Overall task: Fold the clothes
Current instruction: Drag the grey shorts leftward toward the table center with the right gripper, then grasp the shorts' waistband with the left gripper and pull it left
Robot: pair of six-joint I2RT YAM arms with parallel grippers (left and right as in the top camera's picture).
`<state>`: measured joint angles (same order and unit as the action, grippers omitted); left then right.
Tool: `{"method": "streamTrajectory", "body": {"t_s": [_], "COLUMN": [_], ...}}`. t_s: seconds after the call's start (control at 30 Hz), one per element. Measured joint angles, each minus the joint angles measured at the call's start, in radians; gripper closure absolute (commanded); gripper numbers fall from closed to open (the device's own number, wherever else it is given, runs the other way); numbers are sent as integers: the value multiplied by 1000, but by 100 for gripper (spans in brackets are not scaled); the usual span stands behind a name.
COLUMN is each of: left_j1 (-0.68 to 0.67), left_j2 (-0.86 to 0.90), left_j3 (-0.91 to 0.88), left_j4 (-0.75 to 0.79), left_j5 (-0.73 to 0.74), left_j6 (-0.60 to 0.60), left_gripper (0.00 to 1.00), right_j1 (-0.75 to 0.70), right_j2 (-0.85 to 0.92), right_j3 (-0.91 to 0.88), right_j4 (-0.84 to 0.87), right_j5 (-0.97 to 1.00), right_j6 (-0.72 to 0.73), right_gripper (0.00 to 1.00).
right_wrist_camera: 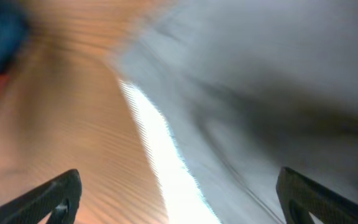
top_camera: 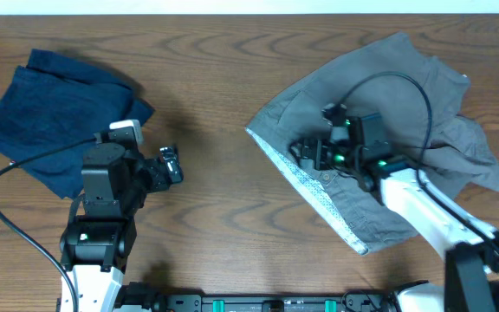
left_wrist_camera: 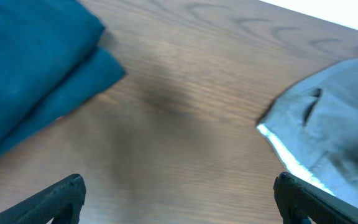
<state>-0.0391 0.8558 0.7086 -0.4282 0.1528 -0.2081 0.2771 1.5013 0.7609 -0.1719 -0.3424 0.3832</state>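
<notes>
The grey shorts [top_camera: 405, 95] lie rumpled on the right half of the table, with a pale inner band along the lower-left edge [top_camera: 314, 195]. My right gripper [top_camera: 308, 154] is open and hovers over that left part of the shorts. Its wrist view shows grey cloth [right_wrist_camera: 272, 93] and the bright pale edge [right_wrist_camera: 166, 162] between its open fingers [right_wrist_camera: 179, 193]. My left gripper [top_camera: 171, 165] is open and empty over bare wood. Its wrist view [left_wrist_camera: 179, 193] shows the shorts' corner [left_wrist_camera: 328, 130] at the right.
A dark navy folded garment [top_camera: 55, 108] lies at the far left, also in the left wrist view [left_wrist_camera: 30, 68]. The wooden table [top_camera: 215, 199] shows bare between the two garments. The right arm's black cable arcs over the shorts [top_camera: 418, 95].
</notes>
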Motion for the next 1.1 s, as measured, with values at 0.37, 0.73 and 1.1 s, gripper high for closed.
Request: {"method": "streamTrajectory", "body": {"t_s": [0.37, 0.73, 1.1], "left_j1": [-87, -324, -415], "left_j2": [187, 674, 962], "left_j3": [0, 5, 8], "left_j4": [127, 560, 951], "left_j5": [127, 192, 204], "left_j6": [-130, -294, -437], "left_gripper": [2, 2, 5], "right_j1": [-258, -348, -348], "right_j2": [-363, -406, -406], "right_j3": [-3, -3, -3], "right_j4": [-436, -576, -599], "right_j5": [362, 407, 407], "right_j6": [-31, -38, -39], "right_gripper": [1, 1, 1]}}
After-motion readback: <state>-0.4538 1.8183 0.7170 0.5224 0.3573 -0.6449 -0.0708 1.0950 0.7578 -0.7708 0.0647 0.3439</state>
